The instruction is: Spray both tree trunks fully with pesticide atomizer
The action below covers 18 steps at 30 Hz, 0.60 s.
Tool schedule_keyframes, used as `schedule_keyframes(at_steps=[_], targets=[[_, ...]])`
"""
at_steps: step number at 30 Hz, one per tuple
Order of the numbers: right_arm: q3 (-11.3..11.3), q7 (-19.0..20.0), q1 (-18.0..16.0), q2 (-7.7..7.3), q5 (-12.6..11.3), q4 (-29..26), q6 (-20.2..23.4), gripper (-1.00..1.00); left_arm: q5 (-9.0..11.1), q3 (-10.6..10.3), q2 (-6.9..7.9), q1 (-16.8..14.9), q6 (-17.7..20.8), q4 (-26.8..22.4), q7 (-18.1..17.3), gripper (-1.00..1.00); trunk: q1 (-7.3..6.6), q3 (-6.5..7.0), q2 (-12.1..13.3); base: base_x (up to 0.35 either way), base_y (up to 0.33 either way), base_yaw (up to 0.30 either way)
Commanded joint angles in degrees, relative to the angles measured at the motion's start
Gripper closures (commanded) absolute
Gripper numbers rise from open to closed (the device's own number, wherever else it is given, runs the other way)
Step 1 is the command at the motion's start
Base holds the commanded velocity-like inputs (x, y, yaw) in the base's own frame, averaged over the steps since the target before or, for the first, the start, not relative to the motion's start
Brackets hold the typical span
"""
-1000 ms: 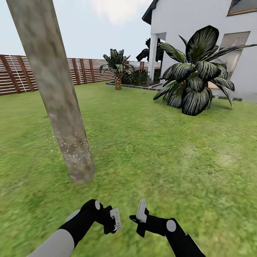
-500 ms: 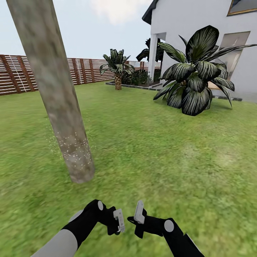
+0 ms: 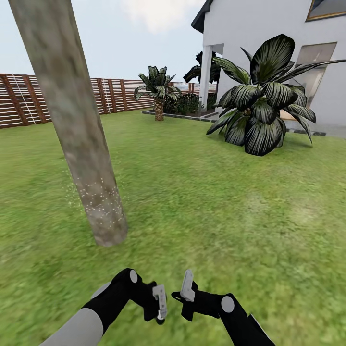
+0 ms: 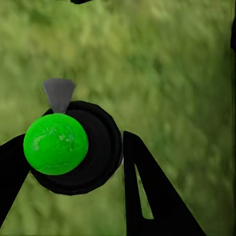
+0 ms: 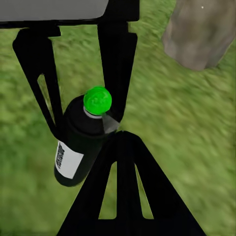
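Green cap, not red, on the pesticide atomizer. It sits clamped between the left gripper fingers, low over the lawn. Over the last second the left gripper shifted slightly down and toward the right gripper, whose fingers look pressed together on nothing. Tree trunk stands near, ahead-left, with white spray speckles on its base only and no visible spread. My read: coverage is partial, so aim higher.
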Motion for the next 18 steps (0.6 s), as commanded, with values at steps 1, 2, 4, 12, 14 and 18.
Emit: schedule_keyframes(at_steps=[1,2,4,12,14,18], targets=[[0.0,0.0,0.0,0.02,0.0,0.0,0.0,1.0,0.0,0.1,-0.08,0.0,-0.2,0.0,-0.6,1.0,0.0,0.0,0.0,0.0,0.0,0.0],[0.0,0.0,0.0,-0.02,0.0,0.0,0.0,1.0,0.1,0.3,-0.13,0.0,-0.2,0.0,-1.0,1.0,0.0,0.0,0.0,0.0,0.0,0.0],[0.0,0.0,0.0,-0.04,0.0,0.0,0.0,1.0,0.3,0.4,-0.22,0.0,-0.3,-0.1,-1.2,1.0,0.0,0.0,0.0,0.0,0.0,0.0],[0.0,0.0,0.0,-0.05,0.0,0.0,0.0,1.0,1.0,0.6,-0.37,0.1,-0.2,-0.1,-1.2,1.0,0.0,0.0,0.0,0.0,0.0,0.0],[0.0,0.0,0.0,-0.05,0.0,0.0,0.0,1.0,1.7,0.6,-0.41,0.1,-0.2,-0.1,-1.0,1.0,0.0,0.0,0.0,0.0,0.0,0.0],[0.0,0.0,0.0,-0.05,0.0,0.0,0.0,1.0,2.5,0.6,-0.45,0.1,-0.2,-0.1,-0.9,1.0,0.0,0.0,0.0,0.0,0.0,0.0]])
